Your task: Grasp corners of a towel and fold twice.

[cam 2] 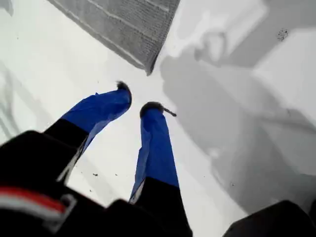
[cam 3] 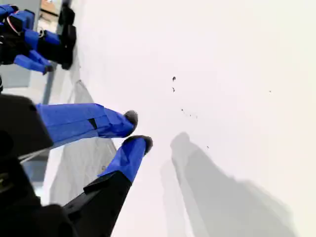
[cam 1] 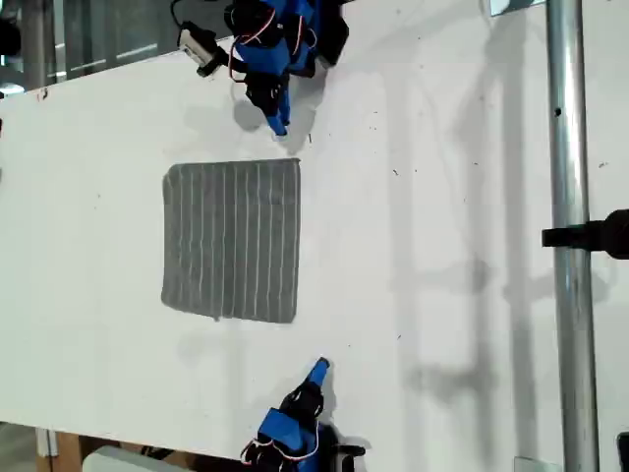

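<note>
Just towel [cam 1: 232, 241] corner [cam 2: 149, 68] beyond empty jaws.

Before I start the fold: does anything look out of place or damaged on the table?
Nothing stands out. The towel lies flat on the white table, its edges roughly square to the exterior view. My first tool and my second tool are empty, off the cloth. A few dark specks mark the table.
</note>
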Controlling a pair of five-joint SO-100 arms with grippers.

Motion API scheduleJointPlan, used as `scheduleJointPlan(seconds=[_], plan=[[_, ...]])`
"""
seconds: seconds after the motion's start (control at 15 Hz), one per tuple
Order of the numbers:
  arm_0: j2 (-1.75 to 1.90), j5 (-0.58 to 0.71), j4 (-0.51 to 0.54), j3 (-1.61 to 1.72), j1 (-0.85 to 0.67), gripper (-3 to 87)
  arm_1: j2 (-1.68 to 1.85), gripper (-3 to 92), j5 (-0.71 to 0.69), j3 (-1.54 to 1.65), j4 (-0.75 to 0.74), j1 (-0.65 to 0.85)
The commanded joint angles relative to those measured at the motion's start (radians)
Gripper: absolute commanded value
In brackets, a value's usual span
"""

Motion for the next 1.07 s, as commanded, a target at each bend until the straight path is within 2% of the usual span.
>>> scheduleJointPlan(seconds=[0.0,0.4,0.53,0.6,0.73,0.93,1.0], plan=[[0.005,-0.39,-0.008,0.006,-0.29,-2.8,0.002,0.3,0.002,-0.018,-0.017,0.014],[0.005,-0.385,0.0,0.006,-0.299,-2.7,0.002,-0.2,0.0,-0.031,0.009,-0.006],[0.005,-0.388,0.002,0.006,-0.293,-2.8,-0.028,-0.2,-0.023,-0.098,-0.048,-0.052],[0.005,-0.388,0.002,0.006,-0.291,-2.8,-0.155,-0.2,-0.067,-0.181,-0.086,-0.057],[0.005,-0.388,0.002,0.006,-0.291,-2.8,-0.569,-0.2,-0.23,-0.465,-0.123,-0.051],[0.005,-0.391,0.002,0.006,-0.285,-2.8,-0.93,-0.2,-0.595,-0.752,-0.055,-0.023],[0.005,-0.393,0.002,0.006,-0.284,-2.8,-0.994,3.0,-0.689,-0.784,-0.072,-0.048]])
